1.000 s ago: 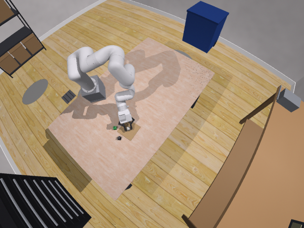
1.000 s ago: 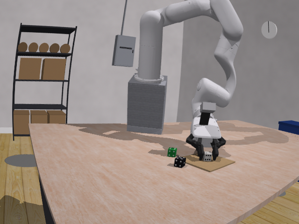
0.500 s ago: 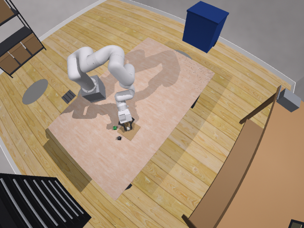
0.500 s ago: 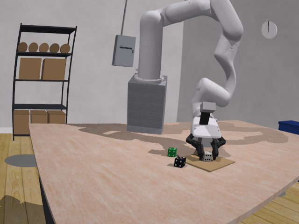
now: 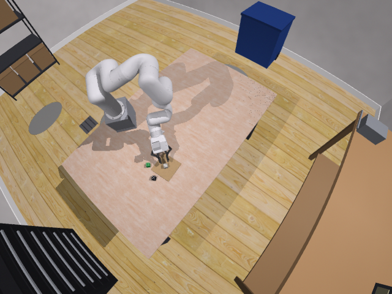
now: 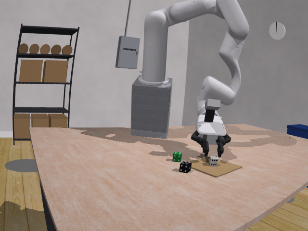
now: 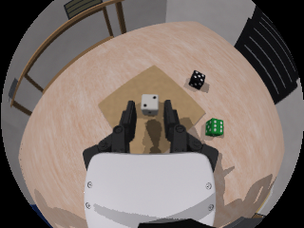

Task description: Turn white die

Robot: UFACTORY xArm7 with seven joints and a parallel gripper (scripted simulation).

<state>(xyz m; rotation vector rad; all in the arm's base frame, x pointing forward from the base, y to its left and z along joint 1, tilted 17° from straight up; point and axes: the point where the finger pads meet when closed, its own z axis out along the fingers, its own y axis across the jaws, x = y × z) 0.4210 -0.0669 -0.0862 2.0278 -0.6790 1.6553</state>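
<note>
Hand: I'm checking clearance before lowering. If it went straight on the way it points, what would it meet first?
Probably the white die on the mat, which sits just below the open hand, in line with the gap. Depth is unclear.

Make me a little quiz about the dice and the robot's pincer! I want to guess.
1. What colour is the die lying on the brown mat? A green, B white, C black.
2. True or false: the pincer is squeezing a die.
3. Fill in: the black die rests on the ____, not on the mat.

Key
1. B: the white die is on the mat.
2. False: the pincer hangs just above the white die with its fingers apart, holding nothing.
3. table
</note>
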